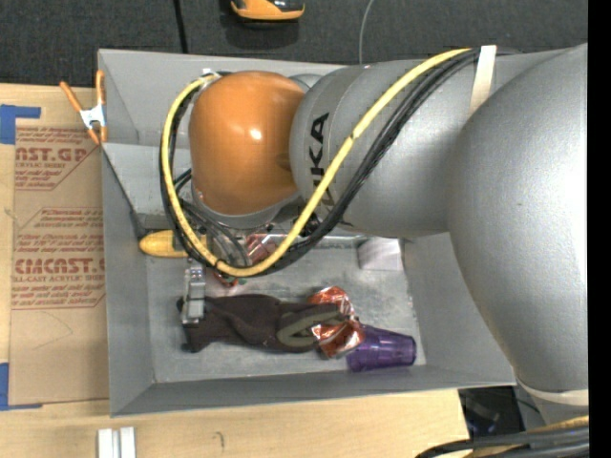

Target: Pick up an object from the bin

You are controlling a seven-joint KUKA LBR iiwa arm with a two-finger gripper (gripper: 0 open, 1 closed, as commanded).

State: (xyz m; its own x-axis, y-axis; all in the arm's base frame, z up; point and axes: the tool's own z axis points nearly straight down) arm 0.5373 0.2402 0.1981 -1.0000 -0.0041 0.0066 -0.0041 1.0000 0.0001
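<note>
At bin (129,351) btm-left, gripper (195,301) by left end of dark brown cloth (250,319); grip state can't tell.

Yellow thing (158,244) half beneath arm (430,160)

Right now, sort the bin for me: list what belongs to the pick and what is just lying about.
Job in hand: gripper; dark brown cloth, the likely target, its left end at the gripper; grey bin.

Lying about: coppery foil wrapper; purple cup; yellow thing by the left wall; white packet.
</note>
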